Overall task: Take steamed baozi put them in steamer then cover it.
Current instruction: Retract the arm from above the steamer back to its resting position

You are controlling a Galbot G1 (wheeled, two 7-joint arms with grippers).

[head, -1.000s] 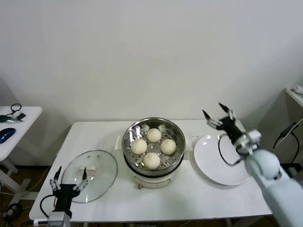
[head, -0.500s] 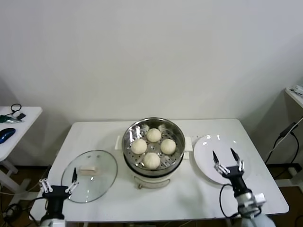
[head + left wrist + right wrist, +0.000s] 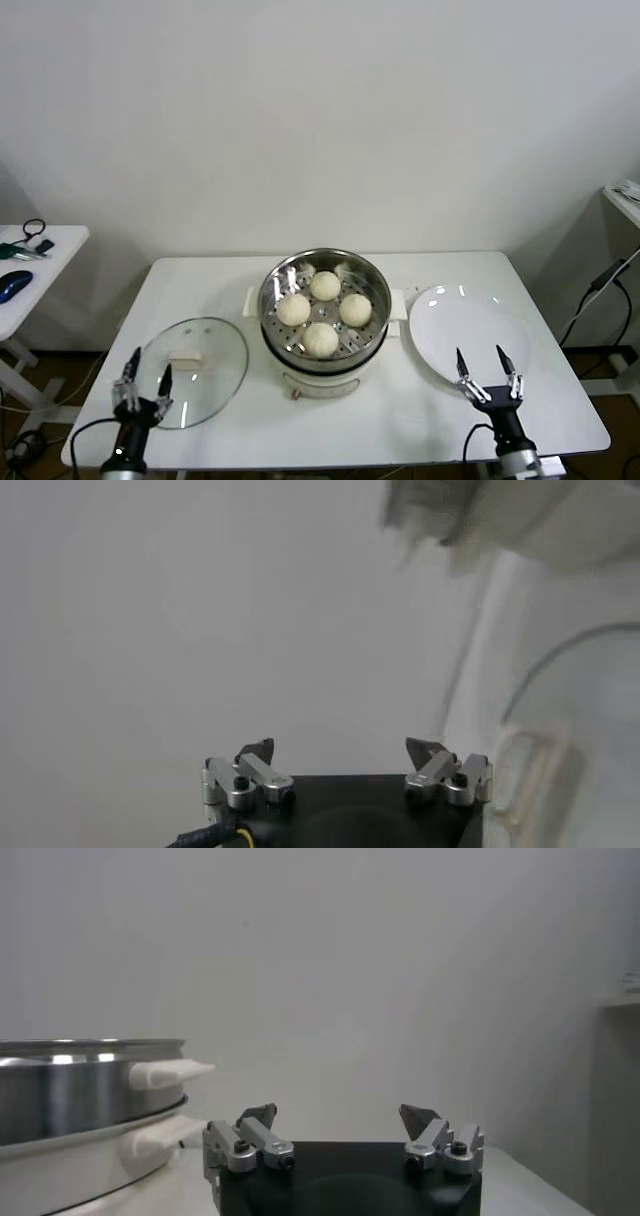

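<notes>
The steamer stands at the table's middle, a shiny steel pot on a white base. Four cream-white baozi lie on its perforated tray. The cover, a clear glass lid with a white handle, lies flat on the table to the pot's left. My left gripper is open and empty at the table's front left edge, over the lid's near rim. My right gripper is open and empty at the front right, near the plate's front edge. The steamer's wall and handle show in the right wrist view.
An empty flat white plate lies right of the steamer. A small side table with a blue mouse and cables stands at far left. A white wall is behind the table.
My right arm swung down from high above the plate to the front right edge. My left gripper shifted slightly right near the lid's front rim. Baozi and lid have not moved.
</notes>
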